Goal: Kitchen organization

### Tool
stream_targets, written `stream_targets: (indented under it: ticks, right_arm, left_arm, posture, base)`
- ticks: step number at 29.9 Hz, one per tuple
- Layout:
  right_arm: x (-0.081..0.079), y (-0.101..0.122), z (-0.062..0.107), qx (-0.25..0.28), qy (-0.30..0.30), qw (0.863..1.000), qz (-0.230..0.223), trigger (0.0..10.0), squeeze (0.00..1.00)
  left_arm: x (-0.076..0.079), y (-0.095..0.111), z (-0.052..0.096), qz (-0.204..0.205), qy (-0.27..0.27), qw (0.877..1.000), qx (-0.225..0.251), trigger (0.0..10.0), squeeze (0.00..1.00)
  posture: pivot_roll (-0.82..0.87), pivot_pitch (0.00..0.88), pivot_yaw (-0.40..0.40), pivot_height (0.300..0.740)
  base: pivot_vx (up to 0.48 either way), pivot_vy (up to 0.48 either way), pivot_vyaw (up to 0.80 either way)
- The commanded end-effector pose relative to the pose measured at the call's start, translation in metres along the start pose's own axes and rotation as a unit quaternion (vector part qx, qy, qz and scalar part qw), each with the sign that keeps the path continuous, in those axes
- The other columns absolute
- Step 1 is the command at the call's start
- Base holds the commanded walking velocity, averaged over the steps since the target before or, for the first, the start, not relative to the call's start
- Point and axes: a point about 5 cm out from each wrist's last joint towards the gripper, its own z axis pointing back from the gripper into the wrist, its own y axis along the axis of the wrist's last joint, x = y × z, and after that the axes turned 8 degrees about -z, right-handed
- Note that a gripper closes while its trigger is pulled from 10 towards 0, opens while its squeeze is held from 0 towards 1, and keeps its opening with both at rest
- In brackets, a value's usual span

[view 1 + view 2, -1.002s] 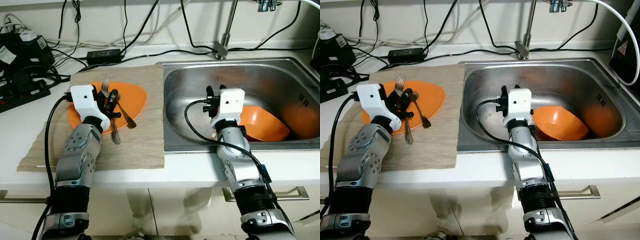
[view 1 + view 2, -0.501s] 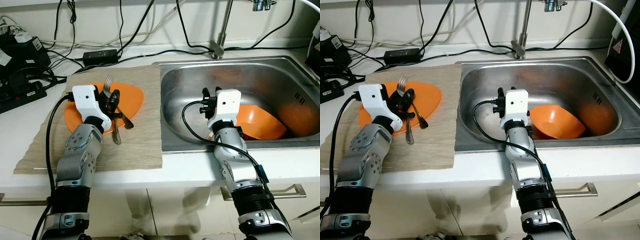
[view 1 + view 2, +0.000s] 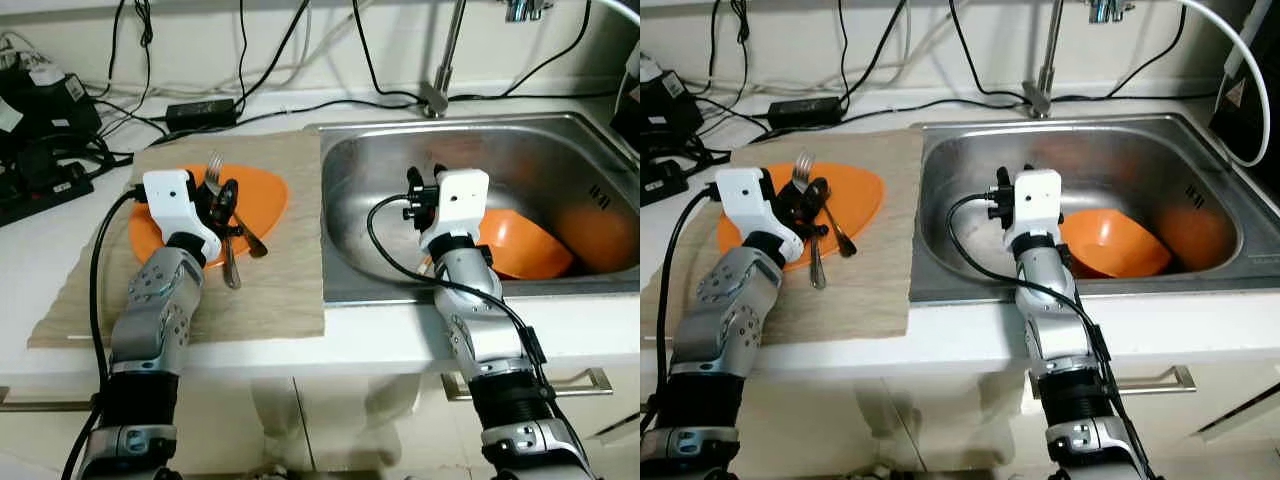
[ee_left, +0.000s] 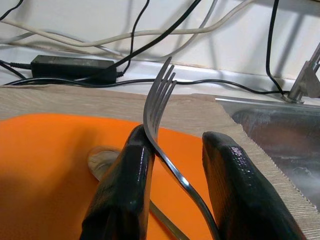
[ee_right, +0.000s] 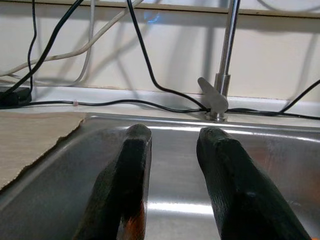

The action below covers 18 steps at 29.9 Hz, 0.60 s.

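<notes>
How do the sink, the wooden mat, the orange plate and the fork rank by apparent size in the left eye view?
1. sink
2. wooden mat; close to the sink, so unsure
3. orange plate
4. fork

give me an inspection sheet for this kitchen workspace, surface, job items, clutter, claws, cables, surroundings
Surface: white counter with a wood-grain mat; steel sink to its right.
Job's things: orange plate on the mat, carrying a fork and a spoon; orange bowl in the sink.
Clutter: black boxes and tangled cords at the counter's left.
Claws: left claw above the plate, fork between its fingers; right claw open, empty, over the sink.
Cables: black and white cables, power adapter behind the mat, power strip left of it.
Surroundings: faucet, cabinet drawers below.
</notes>
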Motion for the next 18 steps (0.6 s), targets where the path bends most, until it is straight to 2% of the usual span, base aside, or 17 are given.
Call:
stream_targets:
  ticks: [1,18]
  right_arm:
    - [-0.0025,0.0054,-0.0025,0.006,0.005,1.000,-0.002,10.0,0.00]
    - [-0.0035,-0.0010,0.0005,-0.006,0.004,1.000,0.001,10.0,0.00]
  left_arm:
    - [-0.0025,0.0032,-0.0025,-0.006,0.003,1.000,0.003,0.0,0.00]
    - [-0.0018,0.0058,-0.0045,-0.004,-0.001,1.000,0.006,0.0,0.00]
  posture:
    - [-0.07,0.000,0.093,0.740]
    - [-0.07,0.000,0.097,0.740]
  base:
    - [0.000,0.000,0.00]
    - [0.000,0.000,0.00]
